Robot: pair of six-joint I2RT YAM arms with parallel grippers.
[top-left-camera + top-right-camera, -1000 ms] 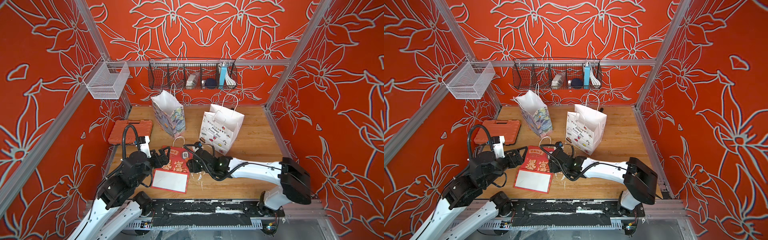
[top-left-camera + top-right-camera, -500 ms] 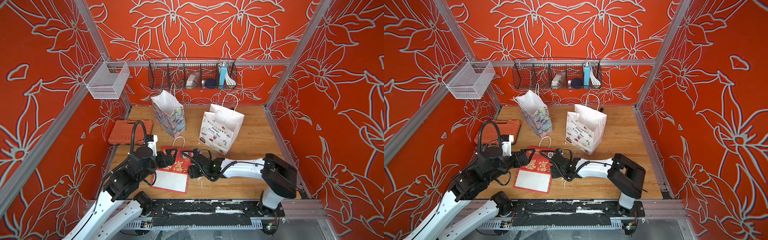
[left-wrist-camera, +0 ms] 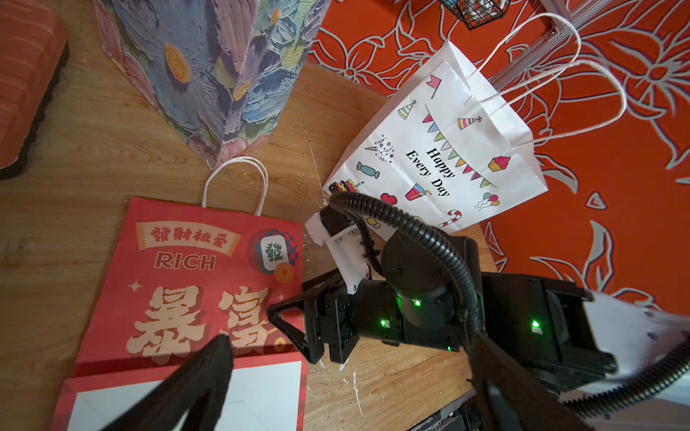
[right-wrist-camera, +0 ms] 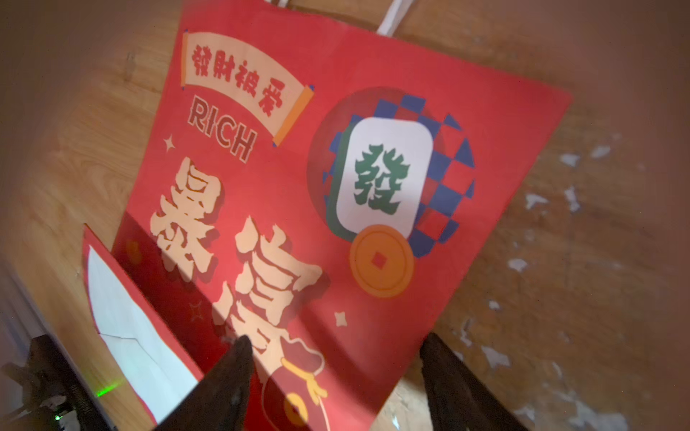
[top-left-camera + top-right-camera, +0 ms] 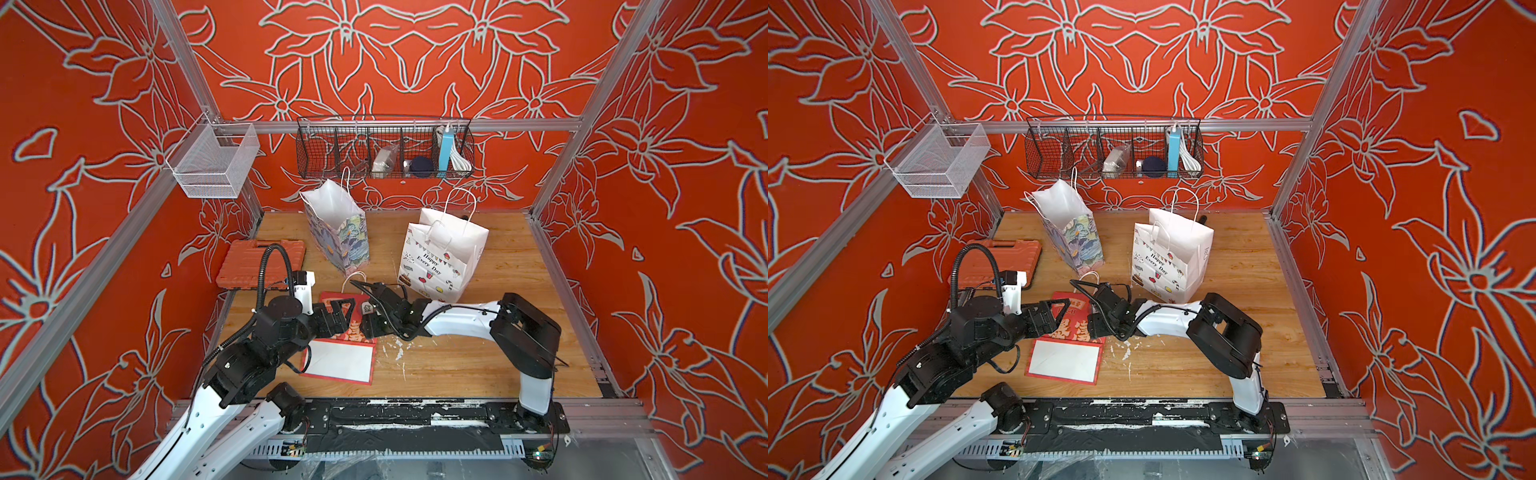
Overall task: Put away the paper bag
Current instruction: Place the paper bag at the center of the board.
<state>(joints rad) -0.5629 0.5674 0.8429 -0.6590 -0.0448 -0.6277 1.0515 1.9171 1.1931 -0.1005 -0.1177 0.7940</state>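
The paper bag (image 5: 337, 297) is red with gold lettering and lies flat on the wood table in both top views (image 5: 1076, 328), its white bottom panel folded toward the front. My left gripper (image 5: 345, 318) hovers open over the bag's left half; one dark finger (image 3: 203, 373) shows above the panel. My right gripper (image 5: 364, 320) is open at the bag's right edge. In the right wrist view its jaws (image 4: 336, 337) straddle that edge of the bag (image 4: 298, 186), one finger over the print and one over bare wood. Neither gripper holds anything.
A floral bag (image 5: 337, 235) and a white "Happy Every Day" bag (image 5: 441, 257) stand upright behind the red one. An orange tool case (image 5: 255, 266) lies at the left. A black wire basket (image 5: 384, 153) and a white mesh basket (image 5: 212, 162) hang on the walls.
My left gripper has reached further in over the bag and opened wider. My right gripper has slid left to the bag's right edge, its elbow swinging inward. The bag has shifted slightly left.
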